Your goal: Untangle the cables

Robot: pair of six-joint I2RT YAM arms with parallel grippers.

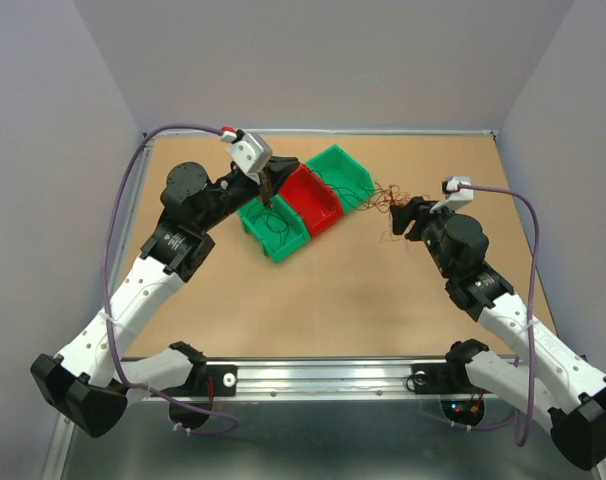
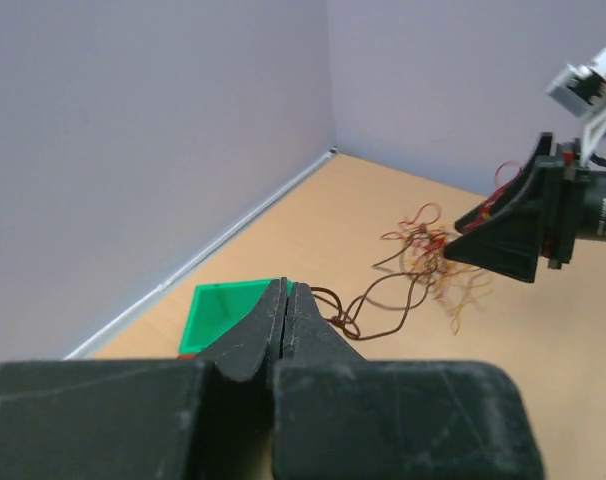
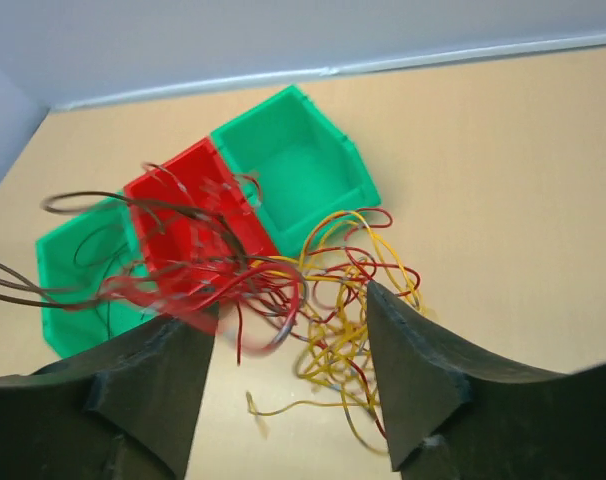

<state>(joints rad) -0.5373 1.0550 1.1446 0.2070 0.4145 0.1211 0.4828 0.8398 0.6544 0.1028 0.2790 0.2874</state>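
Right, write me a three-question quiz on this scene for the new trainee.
1. True or false: the left tool is shut on a brown cable.
2. Which colour is the middle bin of the three in the row? A red, B blue, C yellow.
3. Fill the gap: the right tool stands ____ at the tangle of cables.
Key: 1 true; 2 A; 3 open.
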